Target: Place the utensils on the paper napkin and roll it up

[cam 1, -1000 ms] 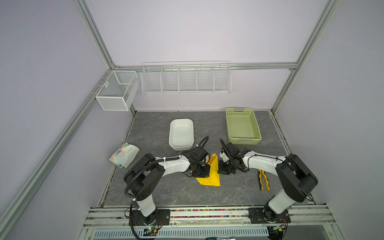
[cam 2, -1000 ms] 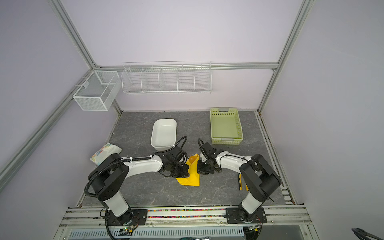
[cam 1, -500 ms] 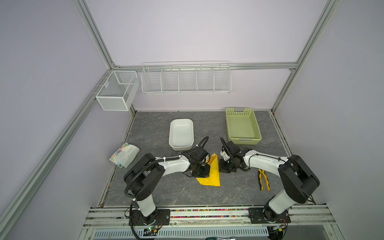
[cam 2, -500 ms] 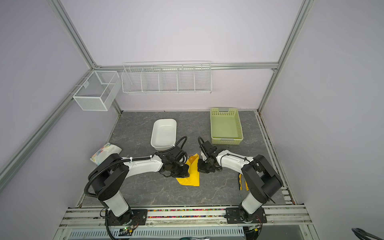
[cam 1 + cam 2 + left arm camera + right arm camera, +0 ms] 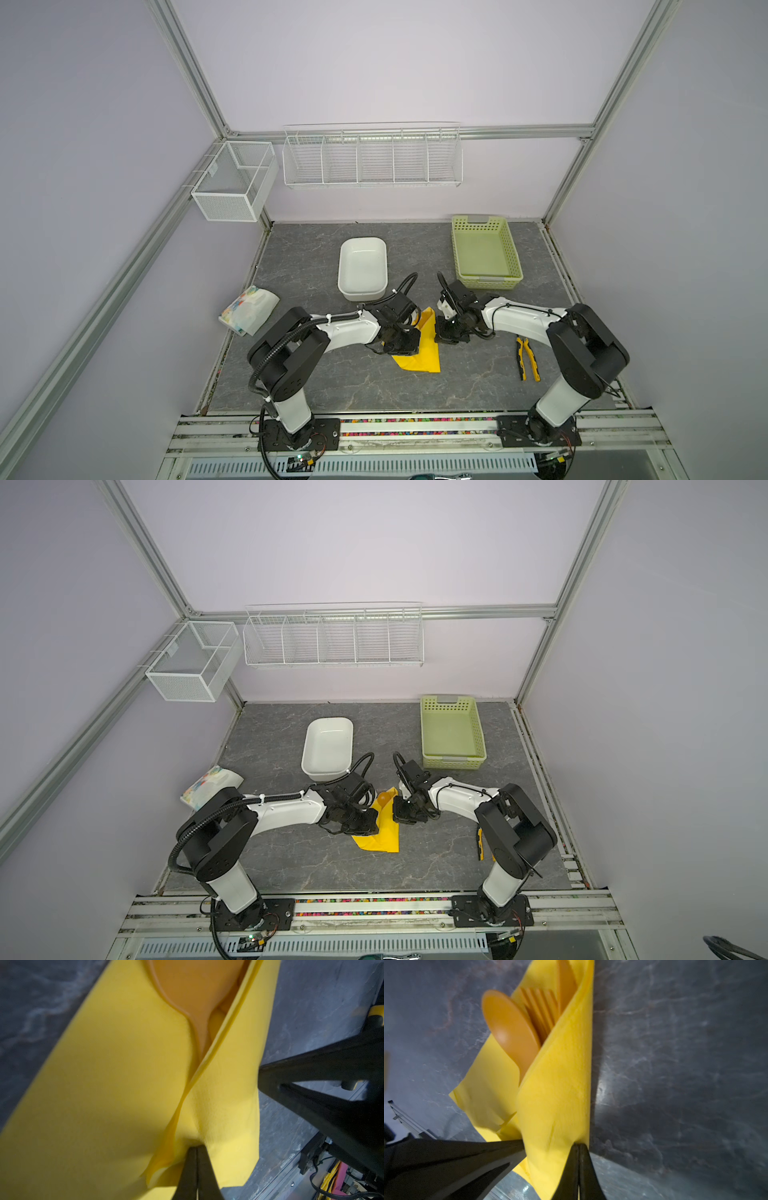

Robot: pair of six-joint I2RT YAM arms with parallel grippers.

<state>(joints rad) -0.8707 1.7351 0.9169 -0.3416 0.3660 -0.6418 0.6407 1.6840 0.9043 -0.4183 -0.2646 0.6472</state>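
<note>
Jaws closed tight on both: left gripper (image 5: 196, 1150) and right gripper (image 5: 579, 1146) each pinch the paper napkin (image 5: 424, 351) at its folded-over edge, mid table (image 5: 374, 388). Orange utensils (image 5: 512, 1028) sit inside fold. Bare surface frontward.

Robotics lab cell: aluminium frame (image 5: 193, 75), lilac walls (image 5: 395, 62) (wire racks (image 5: 372, 166) hung), rail-mounted arms (image 5: 351, 332).

Bare table (image 5: 340, 386) stretches open on the near side of the napkin (image 5: 428, 353). Beyond the napkin stand a white tub (image 5: 362, 270) and a green basket (image 5: 484, 253); pliers (image 5: 522, 347) lie to its right, a printed packet (image 5: 249, 309) well to its left.
</note>
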